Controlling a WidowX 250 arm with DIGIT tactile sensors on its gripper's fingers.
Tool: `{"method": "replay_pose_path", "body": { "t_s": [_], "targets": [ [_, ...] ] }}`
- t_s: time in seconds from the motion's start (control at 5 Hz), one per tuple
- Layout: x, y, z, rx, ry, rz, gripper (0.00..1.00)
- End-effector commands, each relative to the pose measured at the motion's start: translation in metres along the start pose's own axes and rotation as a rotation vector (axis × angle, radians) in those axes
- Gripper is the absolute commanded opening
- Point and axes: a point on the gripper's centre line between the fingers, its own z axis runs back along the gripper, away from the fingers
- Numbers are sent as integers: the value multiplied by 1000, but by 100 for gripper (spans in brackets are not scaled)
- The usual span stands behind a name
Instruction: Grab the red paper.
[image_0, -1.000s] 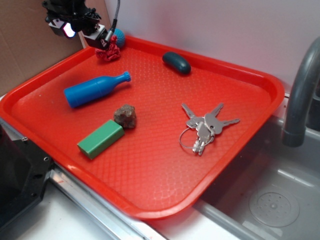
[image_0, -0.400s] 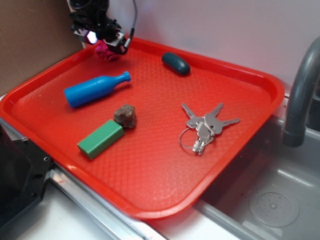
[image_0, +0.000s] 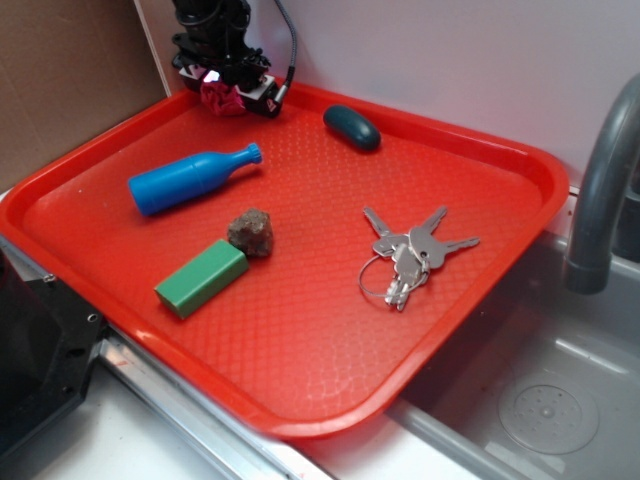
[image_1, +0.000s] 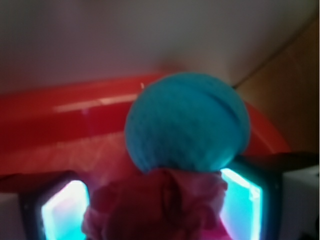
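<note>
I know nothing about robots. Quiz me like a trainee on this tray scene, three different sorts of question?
1. True or false: the red paper sits between the gripper fingers.
2. What lies just behind the paper in the wrist view: A) teal ball B) keys C) rock
3. Which object touches the green block?

Key: 1 true. 2 A. 3 The brown rock.
</note>
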Motion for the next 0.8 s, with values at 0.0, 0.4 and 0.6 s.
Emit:
{"method": "replay_pose_path", "body": {
  "t_s": [0.0, 0.4, 0.6],
  "targets": [
    [-8, -15, 30, -103, 91, 15, 0],
    [-41, -30, 70, -308, 341, 74, 0],
    [-55, -30, 111, -379, 316, 11, 0]
  ]
}}
